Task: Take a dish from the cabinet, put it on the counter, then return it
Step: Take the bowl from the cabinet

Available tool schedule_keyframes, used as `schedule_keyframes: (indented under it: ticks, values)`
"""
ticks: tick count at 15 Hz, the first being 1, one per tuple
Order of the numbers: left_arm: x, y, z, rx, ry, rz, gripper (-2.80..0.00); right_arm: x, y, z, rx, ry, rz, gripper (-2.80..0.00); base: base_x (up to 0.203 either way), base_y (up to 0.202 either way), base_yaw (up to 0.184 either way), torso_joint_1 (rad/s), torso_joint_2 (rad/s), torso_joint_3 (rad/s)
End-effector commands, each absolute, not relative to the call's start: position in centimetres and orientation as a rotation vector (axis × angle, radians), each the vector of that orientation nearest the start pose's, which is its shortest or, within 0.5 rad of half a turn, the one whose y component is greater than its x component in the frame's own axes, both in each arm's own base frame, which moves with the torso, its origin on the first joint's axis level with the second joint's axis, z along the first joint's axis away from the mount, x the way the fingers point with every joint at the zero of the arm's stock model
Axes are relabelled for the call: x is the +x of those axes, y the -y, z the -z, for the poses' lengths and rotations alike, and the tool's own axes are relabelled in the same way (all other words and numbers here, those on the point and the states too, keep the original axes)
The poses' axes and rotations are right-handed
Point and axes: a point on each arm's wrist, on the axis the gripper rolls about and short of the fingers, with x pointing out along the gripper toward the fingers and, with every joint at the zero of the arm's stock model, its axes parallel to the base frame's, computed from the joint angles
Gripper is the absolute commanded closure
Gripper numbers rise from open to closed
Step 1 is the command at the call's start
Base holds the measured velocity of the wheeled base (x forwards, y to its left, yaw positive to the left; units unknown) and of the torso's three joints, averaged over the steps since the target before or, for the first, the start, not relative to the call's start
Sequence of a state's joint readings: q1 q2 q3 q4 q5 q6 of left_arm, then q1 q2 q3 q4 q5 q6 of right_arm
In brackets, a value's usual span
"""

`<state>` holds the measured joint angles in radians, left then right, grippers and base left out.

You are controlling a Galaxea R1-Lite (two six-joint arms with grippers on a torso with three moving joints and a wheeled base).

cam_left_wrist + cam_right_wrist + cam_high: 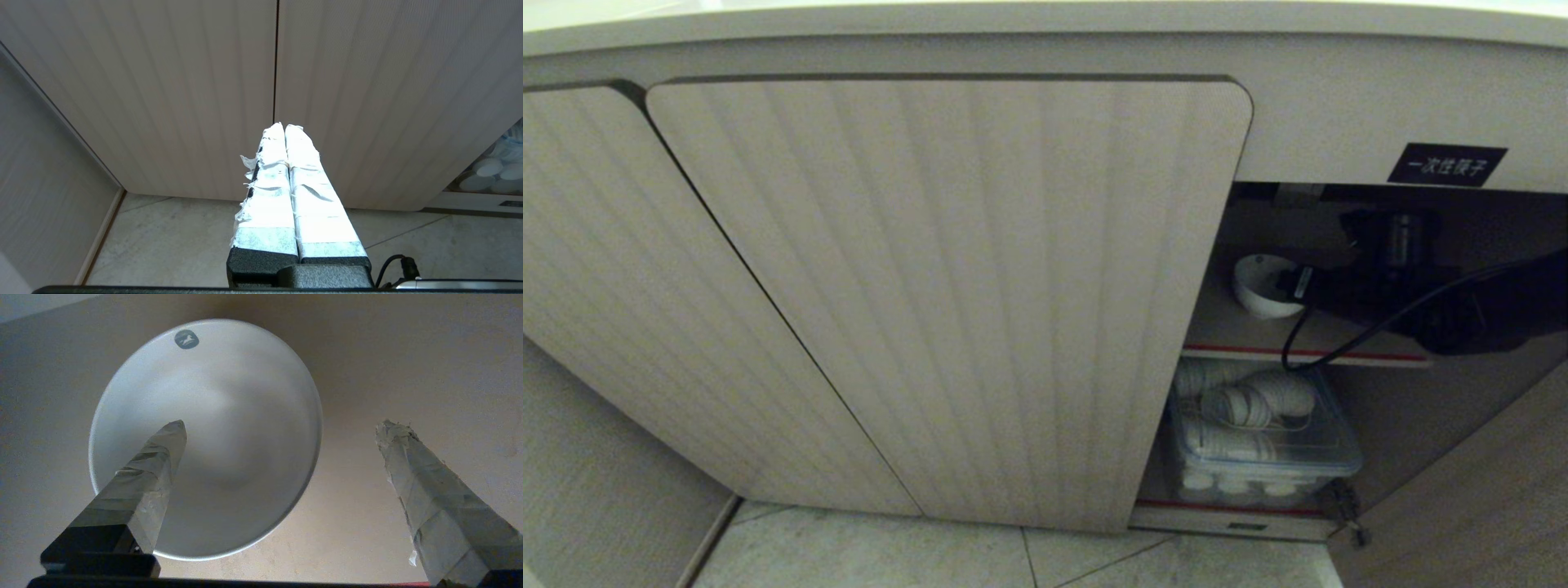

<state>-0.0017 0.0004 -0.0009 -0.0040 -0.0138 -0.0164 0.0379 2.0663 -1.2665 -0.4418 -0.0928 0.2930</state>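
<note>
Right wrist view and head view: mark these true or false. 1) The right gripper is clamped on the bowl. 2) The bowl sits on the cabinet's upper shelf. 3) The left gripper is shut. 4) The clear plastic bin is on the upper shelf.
1) False: the right gripper is open, one finger over the white bowl, the other beside it.
2) True: it rests on the upper shelf.
3) True: the left gripper holds nothing.
4) False: the clear plastic bin stands on the bottom level.
</note>
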Motion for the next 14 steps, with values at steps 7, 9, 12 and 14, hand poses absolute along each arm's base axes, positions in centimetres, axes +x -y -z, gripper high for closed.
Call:
schedule_keyframes:
  ticks: [7,9,12,14]
  values:
    - [-2.3,0.0,-7.6,-0.017,0.006,0.014,0.0,42.8,-1.4,-15.9,0.263,-0.375,0.112,-2.8,0.0,0.0,0.0,0.0,0.0,0.0]
    - [-2.3,0.0,-7.6,-0.017,0.006,0.014,0.0,42.8,-1.4,-15.8,0.262,-0.376,0.112,-2.8,0.0,0.0,0.0,0.0,0.0,0.0]
    - [-2.3,0.0,-7.6,-0.017,0.005,0.015,0.0,43.0,-1.4,-15.6,0.278,-0.377,0.117,-2.8,0.0,0.0,0.0,0.0,0.0,0.0]
    - [-2.3,0.0,-7.6,-0.017,0.006,0.014,0.0,43.0,-1.4,-15.6,0.299,-0.375,0.123,-2.8,0.0,0.0,0.0,0.0,0.0,0.0]
